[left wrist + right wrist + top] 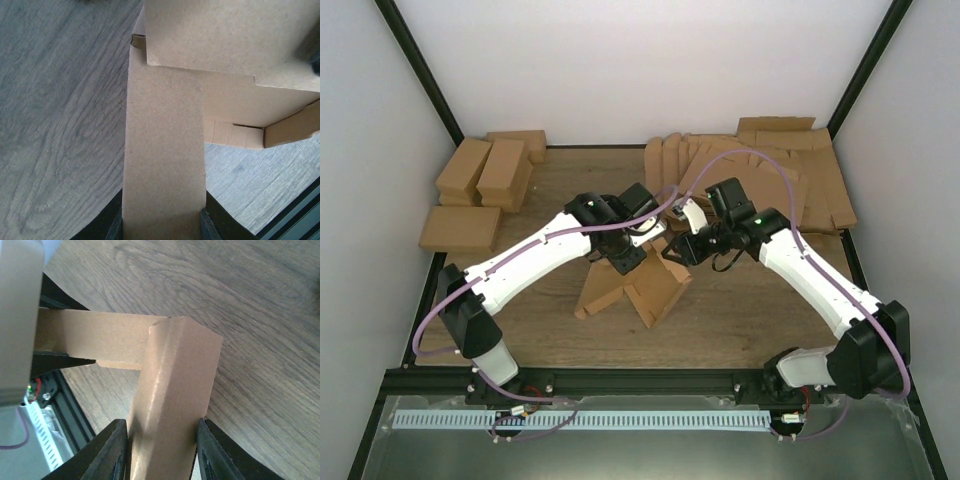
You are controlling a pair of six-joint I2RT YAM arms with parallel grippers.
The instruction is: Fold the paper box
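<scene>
Wooden table (pixel 740 315), paper box (pixel 655 290) partly folded, left hand (pixel 162 227) gripping one flap, right hand (pixel 162 450) another

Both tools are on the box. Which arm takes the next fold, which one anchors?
Left, likely. The left tool pinches one flat flap of the box that looks free to swing; the right tool clamps an already creased corner, better as the anchor.

Brightness: bright, even, diffuse light over the table (pixel 740 320); the white walls (pixel 620 60) are nearly washed out.
Shadows: faint and soft, just beneath the paper box (pixel 655 290) at the table's centre.
Focus: overhead view crisp; both wrist views slightly soft, blurriest along their bottom edge.
</scene>
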